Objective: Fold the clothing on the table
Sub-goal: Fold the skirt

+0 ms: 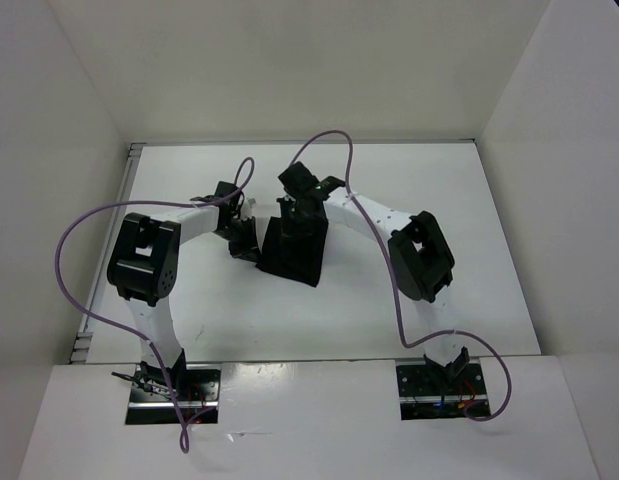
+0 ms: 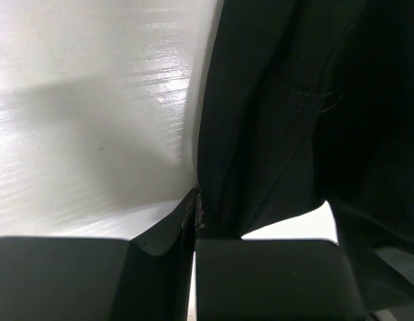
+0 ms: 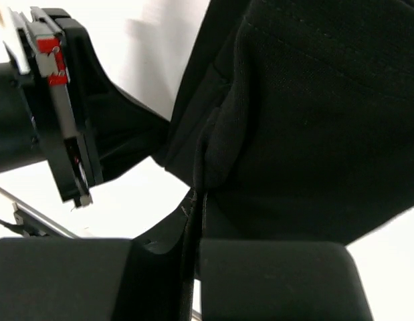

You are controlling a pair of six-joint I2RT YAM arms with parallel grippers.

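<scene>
While left end effector [image 2: 195, 200] and right end effector [image 3: 195, 197] pinch the clothing [image 1: 294, 245], purple cables [image 1: 334, 134] arc nearby.

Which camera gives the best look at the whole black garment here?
Top external: most of the clothing shows, a four-sided dark shape against the white table. The left wrist view shows only folds pinched in the left fingers; the right wrist, folds in the right fingers.
</scene>
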